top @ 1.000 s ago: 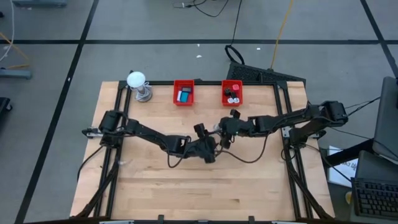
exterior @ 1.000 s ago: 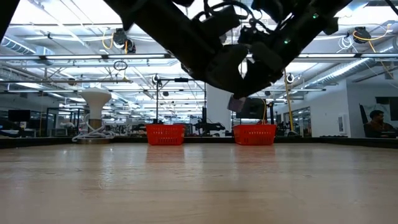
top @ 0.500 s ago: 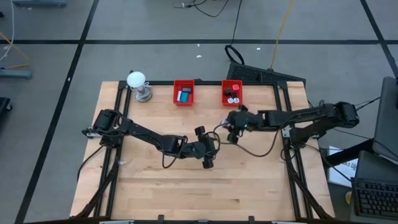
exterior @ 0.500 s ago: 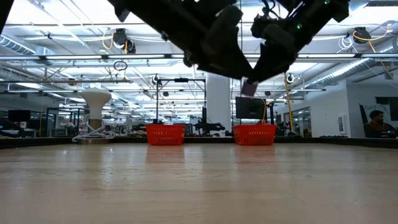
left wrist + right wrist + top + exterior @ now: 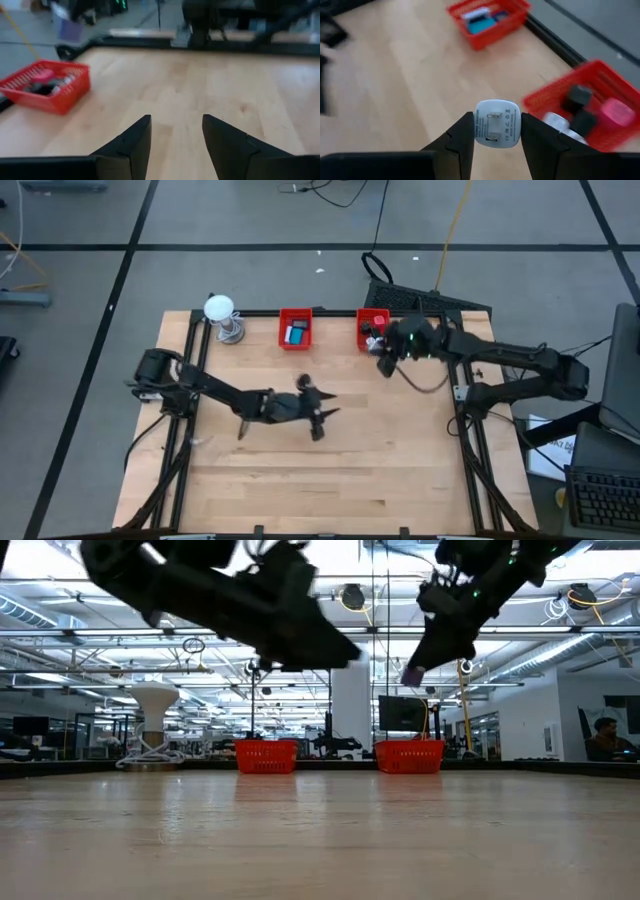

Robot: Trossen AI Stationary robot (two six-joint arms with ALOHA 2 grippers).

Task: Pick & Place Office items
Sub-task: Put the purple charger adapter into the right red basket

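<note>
Both arms have swung apart over the smooth wooden table (image 5: 400,450); right gripper (image 5: 497,131) pinches a rounded white plug adapter (image 5: 497,123) beside the meshy right red bin (image 5: 580,107), left gripper (image 5: 176,135) empty, fingers spread

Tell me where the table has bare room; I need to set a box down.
The wooden table is bare across its front, nearer than the left claw. Crowded: the back edge, with two red plastic bins and the right claw.

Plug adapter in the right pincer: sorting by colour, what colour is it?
White plug adapter, clearest in the right wrist view.
</note>
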